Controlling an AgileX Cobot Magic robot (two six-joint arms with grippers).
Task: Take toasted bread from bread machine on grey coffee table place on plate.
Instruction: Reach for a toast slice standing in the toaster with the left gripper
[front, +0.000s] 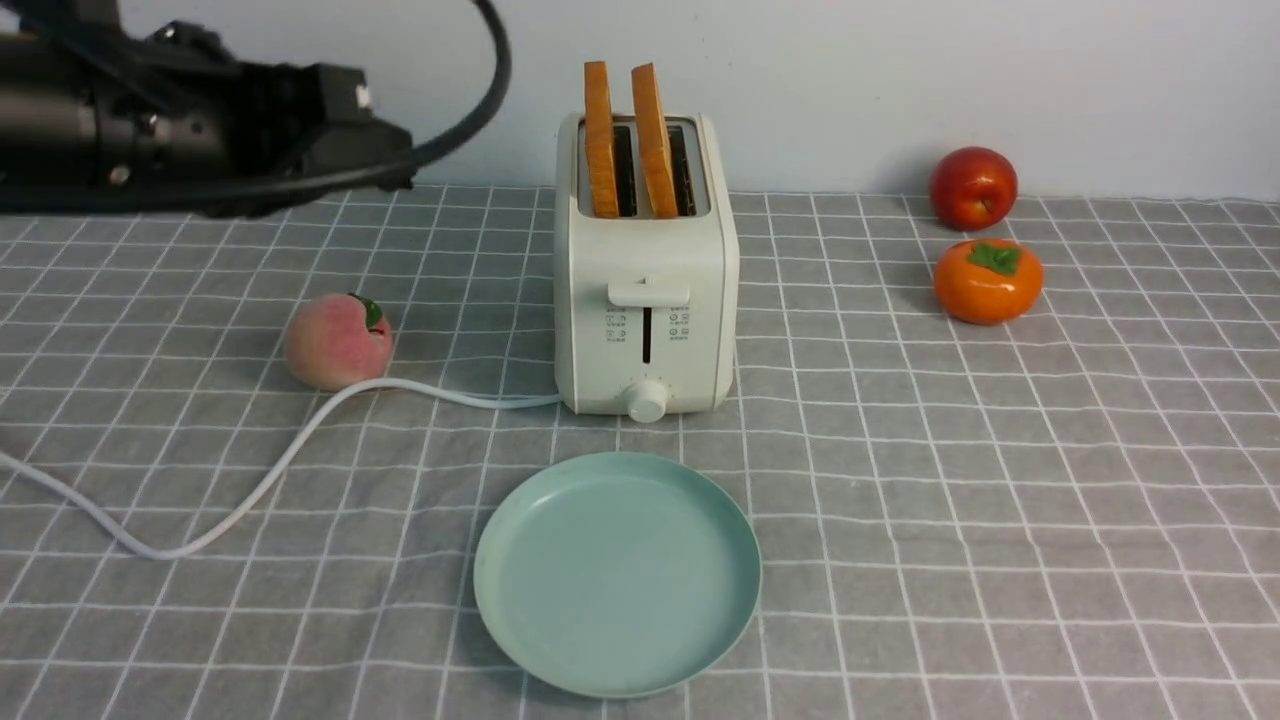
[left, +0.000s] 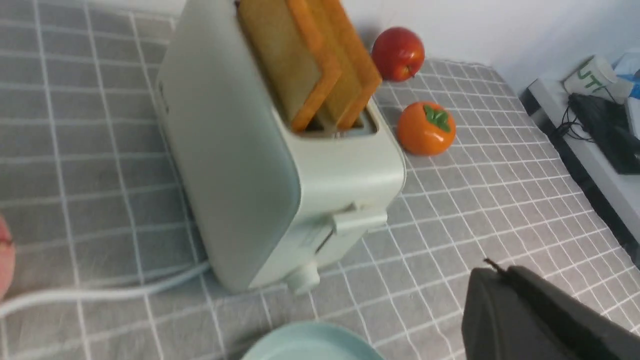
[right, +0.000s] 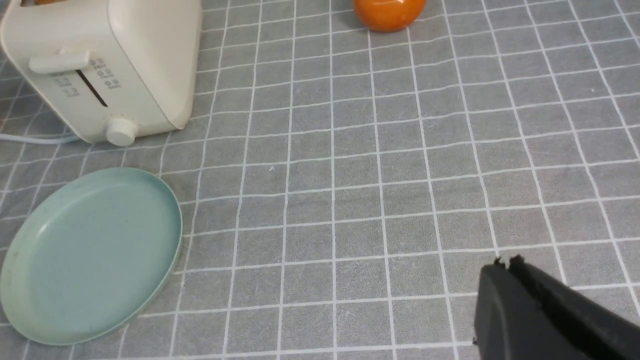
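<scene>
Two slices of toasted bread (front: 598, 140) stand upright in the bread machine (front: 645, 300), riding high so the crusts are free to pinch. The plate (front: 615, 575) sits bare just in front, a short carry away. The left gripper (left: 495, 272) hovers left of the toaster, fingers pressed together on nothing. The right gripper (right: 506, 265), likewise closed and empty, hangs over the grey coffee table (front: 1000, 500). A peach (front: 337, 341), an apple (front: 973, 188) and a persimmon (front: 988, 281) dot the checked cloth, with a pale wall (front: 900, 80) behind.
</scene>
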